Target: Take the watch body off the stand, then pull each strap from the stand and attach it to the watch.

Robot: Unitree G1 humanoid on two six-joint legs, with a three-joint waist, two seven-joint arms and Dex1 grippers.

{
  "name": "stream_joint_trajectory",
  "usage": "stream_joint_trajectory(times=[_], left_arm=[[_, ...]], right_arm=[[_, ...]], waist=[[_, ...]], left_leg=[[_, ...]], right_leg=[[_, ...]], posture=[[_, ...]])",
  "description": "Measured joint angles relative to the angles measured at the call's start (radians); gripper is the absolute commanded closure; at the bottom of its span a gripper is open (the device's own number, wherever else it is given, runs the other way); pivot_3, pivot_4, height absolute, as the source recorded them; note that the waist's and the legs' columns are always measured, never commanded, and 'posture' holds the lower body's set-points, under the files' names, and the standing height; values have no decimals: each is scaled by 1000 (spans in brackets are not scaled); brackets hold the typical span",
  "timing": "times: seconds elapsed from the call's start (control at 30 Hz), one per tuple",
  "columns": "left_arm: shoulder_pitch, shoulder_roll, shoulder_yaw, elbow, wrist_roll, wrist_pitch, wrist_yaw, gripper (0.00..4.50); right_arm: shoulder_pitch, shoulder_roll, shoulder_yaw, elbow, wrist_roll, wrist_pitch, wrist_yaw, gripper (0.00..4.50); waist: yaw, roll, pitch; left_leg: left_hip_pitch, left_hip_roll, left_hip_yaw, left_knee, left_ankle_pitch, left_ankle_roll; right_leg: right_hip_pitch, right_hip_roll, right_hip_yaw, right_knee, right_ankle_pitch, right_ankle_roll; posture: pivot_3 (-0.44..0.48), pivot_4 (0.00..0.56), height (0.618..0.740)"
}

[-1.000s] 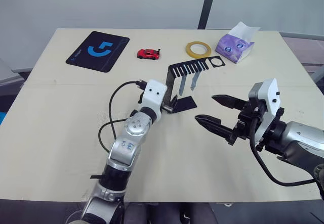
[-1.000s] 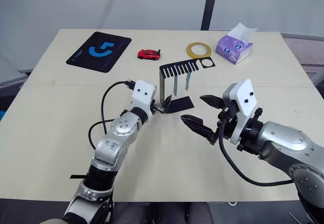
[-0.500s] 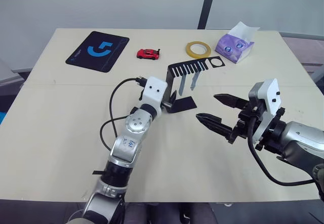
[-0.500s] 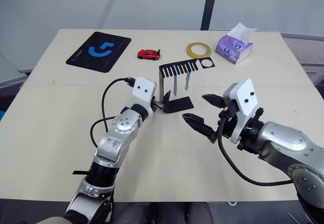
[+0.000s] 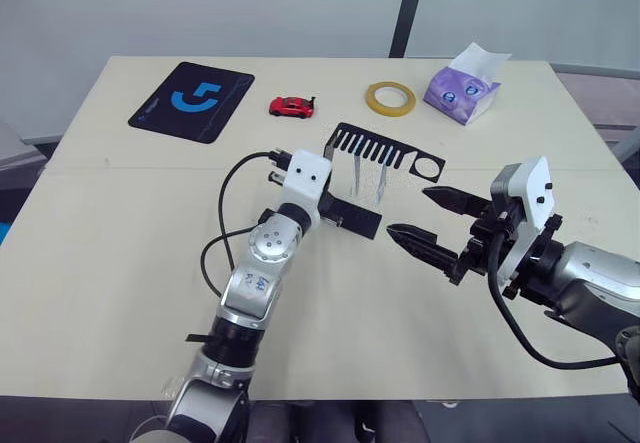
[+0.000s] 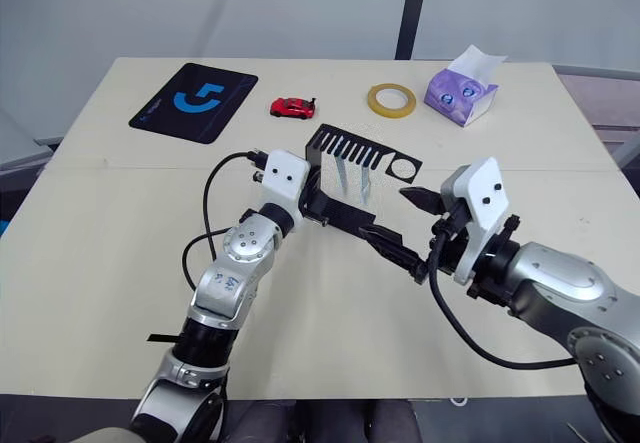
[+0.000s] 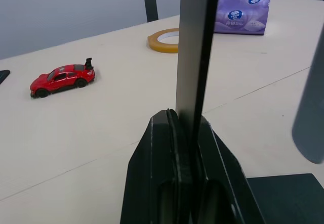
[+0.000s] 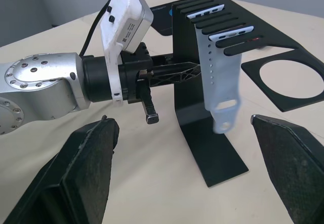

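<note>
A pale wooden table (image 5: 120, 263) in front of a plain grey wall carries everything, and the stand (image 5: 345, 178) serves as the landmark. It sits near the table's middle, and its ring-shaped holder at the end of the comb arm is empty; the watch body cannot be made out in these views. The straps (image 5: 368, 175) hang side by side from the comb slots, below the slotted arm and above the stand's flat base.

The left gripper (image 6: 318, 206) is pressed together on the stand's thin upright, just above the base. The right gripper (image 5: 432, 221) hovers just beside the stand on the robot's right, its fingers spread wide and empty, level with the dangling straps.

The stand looks like light, stiff sheet metal that would skid or tip easily, so the pinch on the upright probably serves to steady it. The straps appear soft, rubbery and floppy, likely gripping their slots by friction; the free lower end is where to take hold, pulling along the slot.

Beyond the stand lie a red toy car (image 5: 291, 107), a tape roll (image 5: 390, 98) and a purple tissue pack (image 5: 462, 90).
</note>
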Motion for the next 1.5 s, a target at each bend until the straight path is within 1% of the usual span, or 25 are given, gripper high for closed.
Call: stream_joint_trajectory(times=[0.1, 0.23, 0.3, 0.37, 0.47, 0.6, 0.77, 1.0, 1.33, 1.43, 1.5], left_arm=[[-30, -28, 21, 46, 3, 0, 39, 4442], [-76, -81, 58, 122, 12, -12, 128, 4442], [-101, -111, 80, 170, 19, -33, 180, 4442], [-114, -123, 85, 195, 21, -49, 208, 4442], [-136, -146, 90, 237, 23, -71, 245, 4442], [-148, -149, 90, 267, 24, -97, 264, 4442], [-156, -150, 90, 289, 23, -115, 270, 4442], [-157, -150, 90, 294, 23, -123, 275, 4442], [-157, -150, 88, 293, 23, -123, 277, 4442], [-157, -150, 88, 293, 23, -123, 278, 4500], [-157, -150, 87, 293, 24, -123, 278, 4500]], right_arm=[[-27, 27, 42, -23, -1, 24, -76, 0], [-103, 117, 128, -29, -10, 82, -245, 0], [-157, 202, 180, -29, -40, 120, -376, 0], [-191, 264, 217, -27, -70, 153, -471, 0], [-240, 387, 274, -12, -146, 202, -621, 0], [-299, 499, 324, 41, -256, 241, -725, 0], [-371, 587, 345, 145, -402, 241, -758, 0], [-443, 705, 346, 328, -577, 171, -733, 0], [-482, 790, 347, 471, -754, 68, -653, 0], [-486, 806, 347, 509, -799, 39, -630, 869], [-500, 815, 347, 542, -829, 17, -609, 1894]], waist=[[0, 0, 0], [0, 0, 0], [-1, -1, 0], [-1, -1, 0], [-2, 0, 0], [-3, 0, 0], [-4, 0, -1], [-7, 0, -1], [-9, 0, -1], [-9, 0, -1], [-10, 0, -1]], left_leg=[[0, 0, 0, 0, 0, 0], [0, 0, 0, 0, 0, 0], [0, 0, -1, 0, 0, 0], [-1, 0, -1, 0, 0, 0], [-2, 0, 0, 0, 0, 0], [-3, 0, 0, 1, 1, 1], [-3, 0, 0, 1, 1, 1], [-3, 0, -1, 1, 1, 1], [-4, 0, -1, 1, 1, 1], [-4, 0, -1, 1, 1, 1], [-4, 0, -1, 1, 1, 1]], right_leg=[[0, 0, 0, 0, 0, 0], [0, 0, 0, 0, 0, 0], [0, 0, -1, 1, 0, 0], [0, 0, -1, 1, 0, 0], [-2, 0, -1, 1, 0, 0], [-2, -1, -2, 1, 0, 0], [-2, 0, -2, 2, 0, 0], [-2, 0, -3, 2, 0, 0], [-3, 0, -3, 2, 0, 0], [-3, 0, -3, 2, 0, 0], [-3, 0, -3, 2, 0, 0]], posture=[[0, 150, 738], [0, 150, 738], [0, 150, 738], [0, 150, 738], [0, 150, 738], [0, 150, 738], [0, 150, 738], [0, 150, 738], [0, 150, 738], [0, 150, 738], [0, 150, 738]])
